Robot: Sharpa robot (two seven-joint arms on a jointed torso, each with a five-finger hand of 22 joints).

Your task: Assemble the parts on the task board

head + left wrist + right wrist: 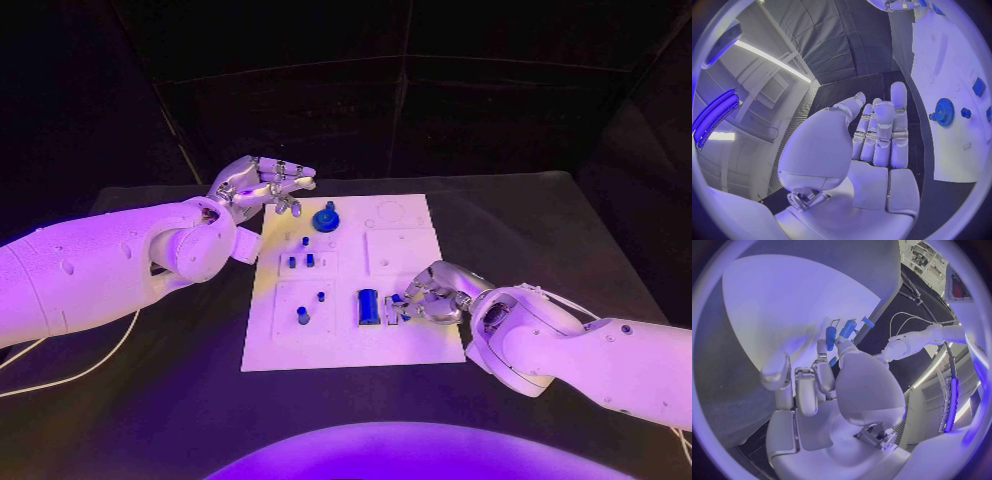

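Right hand (437,295) is your nearest player, low over the near right part of the task board (408,350), fingers curled in around something small and blue at the fingertips. From the right wrist view you can see a blue sliver beside the thumb, but whether it is truly pinched or only touched, I cannot tell, so treat the grip as unconfirmed. Just beside those fingertips stands the blue block (368,306), upright in its slot on the board; the small blue piece at the fingertips looks like the part in play.

Your job here, as I read it, is seating, not speed. Keep the wrist steady and press straight down along the empty slot beside the block, no sideways shove, because the piece has neighbours: small blue pegs (306,262) sit in the board's middle rows, and another short peg (302,316) stands near the board's left edge. A skewed push could tip the piece or drag the board across the black table (173,400).

Further out, the blue gear (326,215) sits at the far end of the board on its post; in the left wrist view it shows clearly with a blue knob close by. Left hand (264,184) hovers above the far left corner of the board, fingers loosely bent, nothing in it; the left wrist view shows its palm bare and its fingers straight and together. Consider bringing that free hand down to steady the board edge while you press.
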